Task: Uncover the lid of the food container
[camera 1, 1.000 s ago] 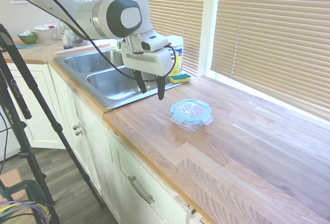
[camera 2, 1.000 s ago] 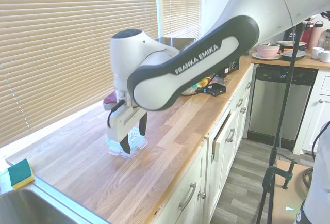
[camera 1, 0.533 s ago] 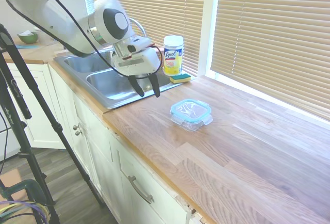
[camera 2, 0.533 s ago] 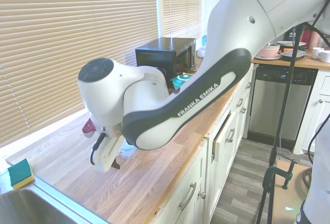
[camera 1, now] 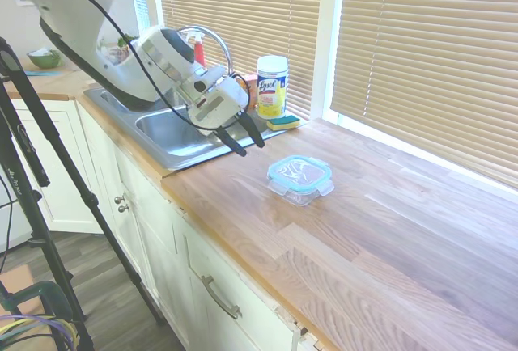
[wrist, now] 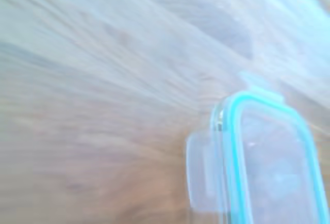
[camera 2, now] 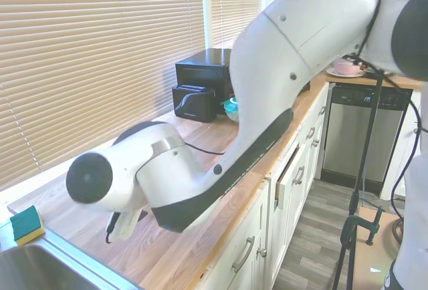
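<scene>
Nearby: Lysol canister [camera 1: 272, 86], sponge [camera 1: 283, 122], sink [camera 1: 174, 137].

countertop [camera 1: 388, 230]: wood planks
food container [camera 1: 300, 187]: lid [camera 1: 299, 173] on, sat mid-counter, near the sink-side end
sponge [camera 1: 283, 122]: parked at the back edge, beside the Lysol canister [camera 1: 272, 86]

The yellow label of the wipes canister [camera 1: 271, 86] by the sink reads "Lysol". A black tripod leg at the left edge carries small white print, too small to read.

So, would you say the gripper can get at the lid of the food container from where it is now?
Probably yes. The gripper is open, tilted toward the lid, and only bare countertop lies between them. The lid sits on the food container, nothing crowding it.
</scene>
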Controlling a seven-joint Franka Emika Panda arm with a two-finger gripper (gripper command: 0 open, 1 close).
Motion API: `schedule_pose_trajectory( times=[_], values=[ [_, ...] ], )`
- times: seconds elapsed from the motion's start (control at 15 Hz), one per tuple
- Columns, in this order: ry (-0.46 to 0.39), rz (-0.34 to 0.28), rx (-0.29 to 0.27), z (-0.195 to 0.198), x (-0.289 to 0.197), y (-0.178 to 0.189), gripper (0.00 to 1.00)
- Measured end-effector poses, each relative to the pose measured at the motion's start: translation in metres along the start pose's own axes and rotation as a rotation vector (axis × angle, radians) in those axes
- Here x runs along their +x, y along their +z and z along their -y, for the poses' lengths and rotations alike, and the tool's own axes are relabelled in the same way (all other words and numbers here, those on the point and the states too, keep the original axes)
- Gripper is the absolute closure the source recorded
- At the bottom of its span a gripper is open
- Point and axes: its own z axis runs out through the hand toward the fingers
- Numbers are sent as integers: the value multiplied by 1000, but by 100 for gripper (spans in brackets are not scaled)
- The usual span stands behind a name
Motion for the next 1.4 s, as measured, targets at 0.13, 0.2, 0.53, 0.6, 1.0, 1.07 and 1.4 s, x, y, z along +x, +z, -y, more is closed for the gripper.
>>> schedule_pose_trajectory(
  times=[0.13, 0.2, 0.53, 0.6, 1.0, 1.07, 1.4],
  values=[
    [-6, -29, -25, 12, -7, 25, 0],
    [-8, -40, -33, 19, -8, 36, 0],
    [-4, -159, -47, 38, 9, 59, 0],
    [-4, -174, -58, 39, 10, 58, 0],
    [-25, -204, -159, 37, -4, 59, 0],
    [-30, -205, -170, 37, -7, 61, 0],
    [-35, -211, -191, 38, -9, 62, 100]
  ],
)
